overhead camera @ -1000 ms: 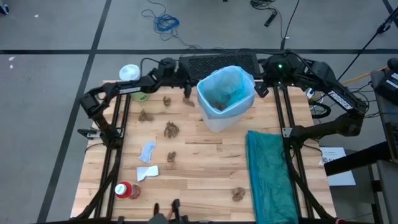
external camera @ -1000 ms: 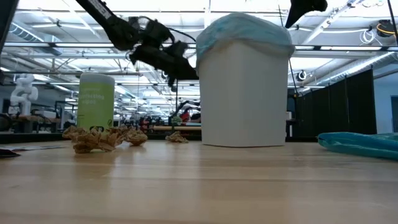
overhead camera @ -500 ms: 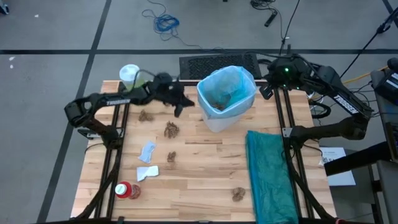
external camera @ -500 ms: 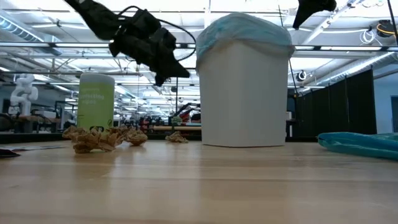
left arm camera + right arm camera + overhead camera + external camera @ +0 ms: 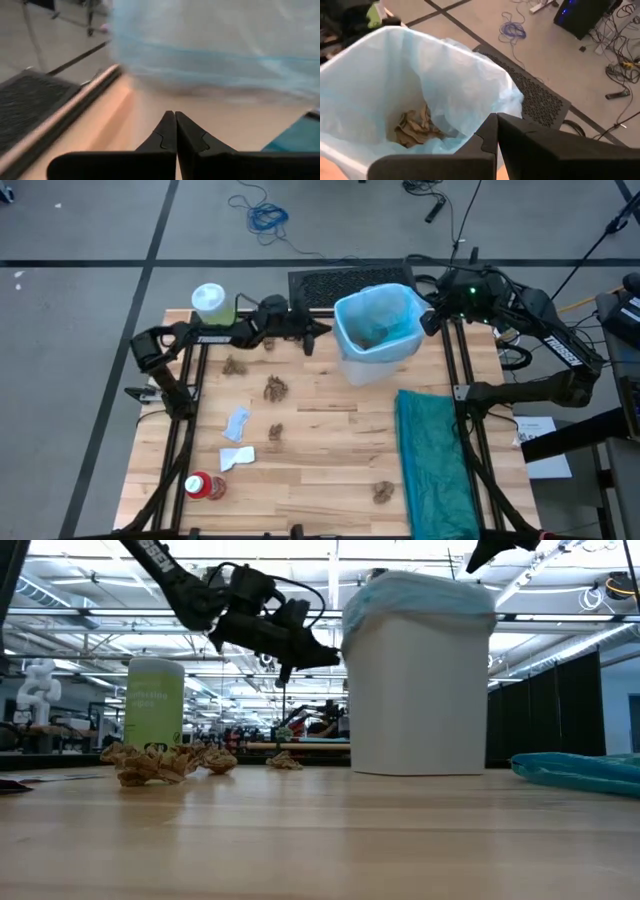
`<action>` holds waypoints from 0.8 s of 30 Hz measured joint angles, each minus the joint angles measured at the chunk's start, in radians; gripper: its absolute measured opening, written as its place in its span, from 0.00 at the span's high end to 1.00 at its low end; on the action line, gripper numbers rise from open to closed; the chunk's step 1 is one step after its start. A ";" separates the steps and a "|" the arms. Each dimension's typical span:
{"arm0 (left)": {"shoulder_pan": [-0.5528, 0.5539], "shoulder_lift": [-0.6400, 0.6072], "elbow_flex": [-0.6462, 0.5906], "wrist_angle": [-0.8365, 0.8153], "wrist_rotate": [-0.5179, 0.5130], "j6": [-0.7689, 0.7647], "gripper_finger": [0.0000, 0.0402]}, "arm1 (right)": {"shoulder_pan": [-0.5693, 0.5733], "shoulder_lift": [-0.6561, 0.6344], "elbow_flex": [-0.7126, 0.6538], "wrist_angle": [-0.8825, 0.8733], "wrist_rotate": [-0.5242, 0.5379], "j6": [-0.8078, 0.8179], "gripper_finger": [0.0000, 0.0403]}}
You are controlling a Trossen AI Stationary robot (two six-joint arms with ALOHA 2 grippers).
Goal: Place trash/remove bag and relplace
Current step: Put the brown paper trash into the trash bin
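I see the white wastebasket (image 5: 377, 356) at the far edge of the counter (image 5: 330, 465), light-blue bag (image 5: 377, 326) still lining it w/ brown paper wads (image 5: 417, 126) inside. Left gripper (image 5: 318, 332) hangs just beside the basket, fingers (image 5: 167, 137) pressed closed, empty. Right gripper (image 5: 496, 122) hovers over the basket's rim on the other side, fingers closed, holding nothing. More wads (image 5: 275, 388), white scraps (image 5: 237, 457), red container (image 5: 203, 486) lie on the counter well away from the basket; teal bag (image 5: 436, 465) nearer it.
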State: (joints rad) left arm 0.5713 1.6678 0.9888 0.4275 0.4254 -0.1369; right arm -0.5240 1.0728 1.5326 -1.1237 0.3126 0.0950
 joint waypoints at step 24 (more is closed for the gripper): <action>0.125 0.089 0.065 -0.602 -0.143 0.378 0.65 | 0.029 0.012 0.000 -0.017 -0.028 0.024 1.00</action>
State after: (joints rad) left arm 0.6961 1.7565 1.0538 -0.1745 0.2826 0.2406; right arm -0.4946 1.0852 1.5322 -1.1408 0.2848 0.1188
